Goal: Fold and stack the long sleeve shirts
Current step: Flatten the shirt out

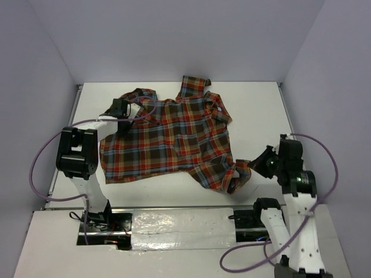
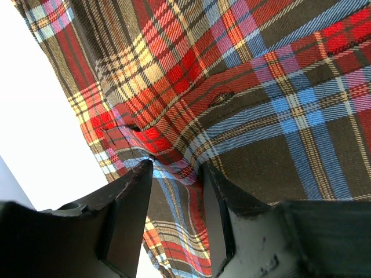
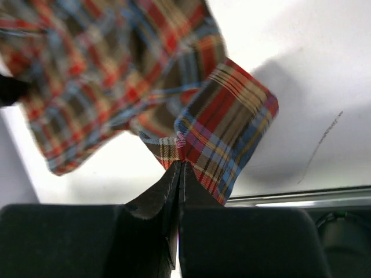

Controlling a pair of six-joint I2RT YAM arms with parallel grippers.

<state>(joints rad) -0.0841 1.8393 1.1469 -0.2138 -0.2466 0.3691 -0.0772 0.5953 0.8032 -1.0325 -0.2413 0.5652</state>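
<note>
Step in hand: spreading the plaid shirt (image 1: 168, 139) flat before any fold. No fold is made yet and nothing is stacked.
Where it lies: on the white counter (image 1: 255, 104), mid-field between the two arms, front side up with the chest pocket (image 1: 188, 142) showing.
Left end effector (image 2: 174, 174): fingers parted, astride a ridge of cloth near the hem. No firm pinch shows.
Right end effector (image 3: 179, 165): clenched on the edge of the cuff (image 3: 226, 127), which is lifted off the counter.
Heading: collar (image 1: 194, 86) toward the far right, hem (image 1: 145, 171) toward the near left.
Long axis: a diagonal from near left to far right.
Next move, as I judge it: draw the bunched sleeve (image 1: 223, 174) out straight, keeping the body from dragging along.
</note>
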